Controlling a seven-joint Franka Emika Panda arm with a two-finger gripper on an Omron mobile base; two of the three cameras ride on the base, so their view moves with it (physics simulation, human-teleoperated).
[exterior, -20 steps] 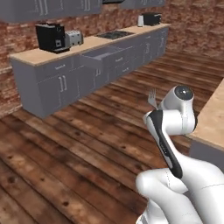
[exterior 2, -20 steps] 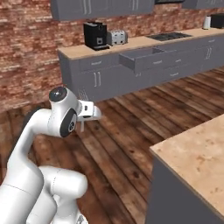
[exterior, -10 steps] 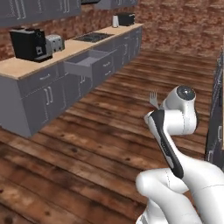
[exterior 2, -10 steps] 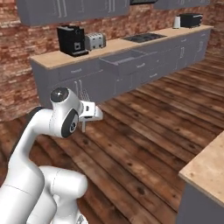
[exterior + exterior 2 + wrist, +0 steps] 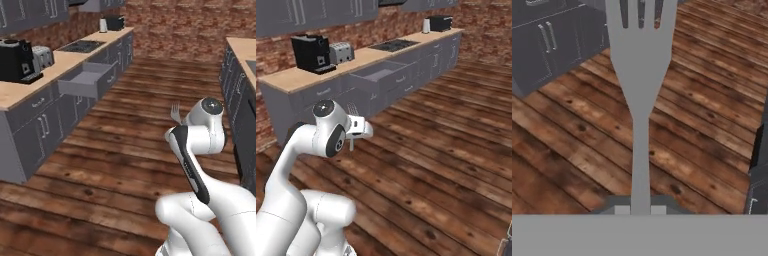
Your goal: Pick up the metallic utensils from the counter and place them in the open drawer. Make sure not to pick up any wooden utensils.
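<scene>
Item: fork [image 5: 640, 75], slim, all silver-grey, flat handle widening to a tined head. Location: clamped by its handle in the closed gripper [image 5: 640, 210], tines pointing away from the hand, carried above the wood-plank floor [image 5: 702, 115]. Open drawer [image 5: 86, 80], plain grey, stood pulled out from the cabinet run [image 5: 35, 125] well apart.

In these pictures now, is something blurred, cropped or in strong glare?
Hand view: the fork is very close, soft-edged, its tine tips cropped by the top edge. Left base view: even, flat light and no glare; the open drawer is clear. Right base view: the far coffee machine is slightly soft.
</scene>
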